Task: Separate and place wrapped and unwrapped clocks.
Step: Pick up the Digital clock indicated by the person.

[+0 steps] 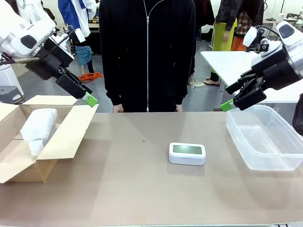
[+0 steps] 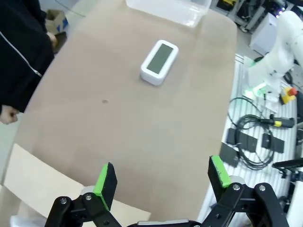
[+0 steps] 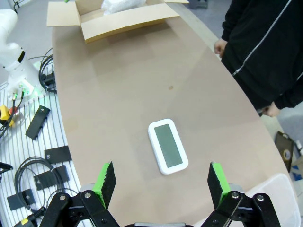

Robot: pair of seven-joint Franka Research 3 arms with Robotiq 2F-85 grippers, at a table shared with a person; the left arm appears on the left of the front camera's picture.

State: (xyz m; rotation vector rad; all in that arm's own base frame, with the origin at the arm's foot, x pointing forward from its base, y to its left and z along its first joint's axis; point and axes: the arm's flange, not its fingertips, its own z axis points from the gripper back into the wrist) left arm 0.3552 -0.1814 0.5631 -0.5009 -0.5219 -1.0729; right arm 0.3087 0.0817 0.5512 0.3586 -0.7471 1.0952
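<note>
Far left, we see the cardboard box [image 1: 66,137] open on the bench [image 1: 118,189], with the wrapped clocks [image 1: 39,126] lying inside. We can't tell if that is one bundle or two. The padded wrap looks soft, squashy and probably a bit slick, so we'd grip across the short middle and squeeze firmly.

The left hand [image 2: 162,182] hovers over the box's right flap, fingers apart, holding nothing.

The person [image 1: 147,56] stands at the far edge, hands down at the bench edge and well apart from everything.

The bare clock [image 1: 187,153] lies flat mid-bench, screen up, with open space on all sides. We judge it to be a light, stiff, smooth plastic shell whose rounded corners may slip. We'd take it by the two long sides across the narrow width and keep the pads off the screen.

The right hand [image 3: 162,182] hangs above the far-left corner of the clear plastic tub [image 1: 239,142], fingers apart and empty. The tub sits at the right end with nothing visible in it.

Little is in the way. The box flap juts toward the middle, and the tub wall needs clearing on any drop. The two arms could meet if both go for the clock.
</note>
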